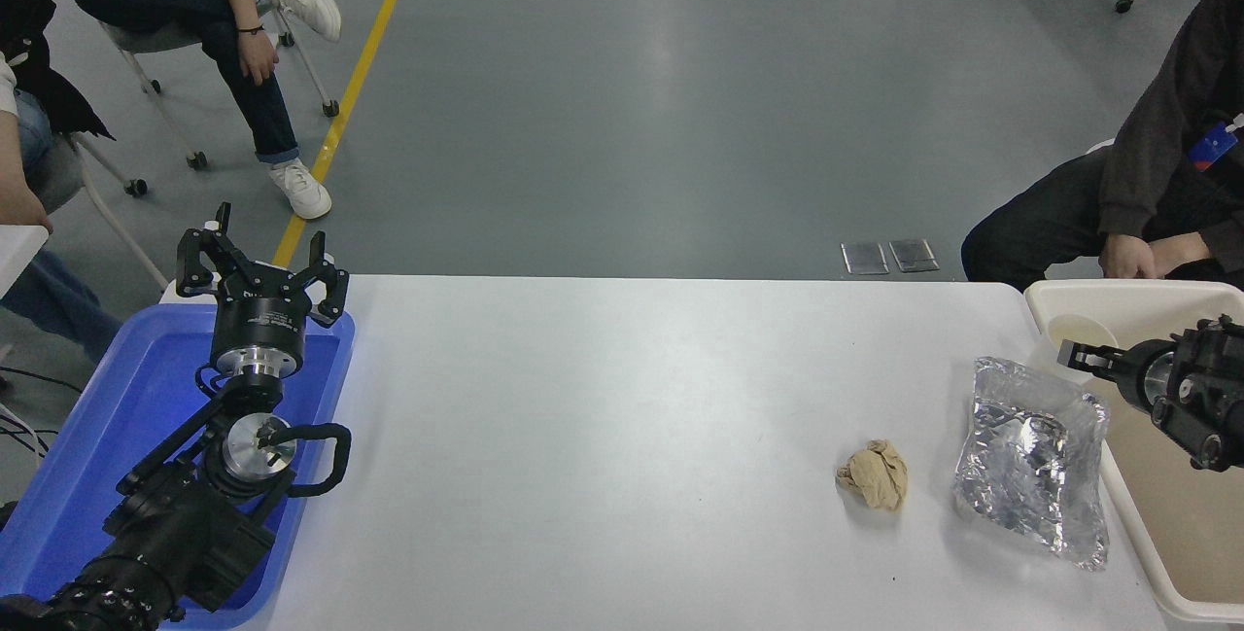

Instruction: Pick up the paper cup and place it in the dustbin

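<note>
Cup: the cup (1069,337) sits upright at the bin's far-left corner, inside the rim as far as you can tell, mouth up, cream inside showing.
Bin: the bin (1118,293) fills the table's right edge, and its floor looks bare apart from the cup.
Right gripper: the right gripper (1077,356) comes in from the right edge and points left, its fingertips at the cup's near rim.
Grip: you cannot tell from this view whether the jaws clamp the rim or stand off it; the tip looks narrow.
Key relation: the cup lies just left of and slightly beyond the gripper tip, in line with the gripper's long axis; any pull back to the right could drag it along.
Nearer arm: the right one by far.
Left gripper: the left gripper (260,266) is parked over the tray (107,417) at the lower left, fingers spread wide.
Stage: your call, but the gripper appears to be closing on the cup, so gripping it and lifting it out looks like what remains.
Risk: a rim caught on a finger could tip the cup over.
Nearby: the foil bag (1032,461) and paper ball (875,475) lie on the table (603,437), left of the bin.
</note>
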`<control>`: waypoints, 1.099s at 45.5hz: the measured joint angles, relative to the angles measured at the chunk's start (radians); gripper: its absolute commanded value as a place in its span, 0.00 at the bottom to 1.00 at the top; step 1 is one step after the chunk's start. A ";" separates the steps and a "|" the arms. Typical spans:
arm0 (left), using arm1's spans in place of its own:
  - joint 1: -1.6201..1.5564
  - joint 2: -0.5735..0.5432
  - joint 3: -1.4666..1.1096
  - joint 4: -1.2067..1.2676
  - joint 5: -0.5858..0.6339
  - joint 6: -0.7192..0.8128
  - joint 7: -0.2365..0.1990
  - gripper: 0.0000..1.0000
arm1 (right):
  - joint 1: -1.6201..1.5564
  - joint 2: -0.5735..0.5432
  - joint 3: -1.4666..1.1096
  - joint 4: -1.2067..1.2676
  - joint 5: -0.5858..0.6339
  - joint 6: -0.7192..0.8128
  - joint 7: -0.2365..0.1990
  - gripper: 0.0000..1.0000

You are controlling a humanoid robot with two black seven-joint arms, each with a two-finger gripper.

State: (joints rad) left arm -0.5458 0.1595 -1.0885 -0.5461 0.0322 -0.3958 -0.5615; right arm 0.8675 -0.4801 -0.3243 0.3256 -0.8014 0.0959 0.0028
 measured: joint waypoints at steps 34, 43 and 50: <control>0.000 0.000 0.001 0.000 0.000 0.000 0.000 0.99 | 0.319 -0.134 -0.075 0.275 0.001 0.132 0.001 0.00; 0.000 0.000 0.001 0.000 0.001 0.000 0.000 0.99 | 0.610 -0.213 -0.229 0.458 0.002 0.256 0.003 0.00; 0.000 0.000 0.001 -0.001 0.001 0.000 0.001 0.99 | 0.831 -0.236 -0.338 0.560 0.002 0.369 0.003 0.00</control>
State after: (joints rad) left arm -0.5455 0.1596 -1.0876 -0.5467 0.0334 -0.3958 -0.5600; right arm 1.6988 -0.7160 -0.6625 0.8858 -0.7990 0.4648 0.0057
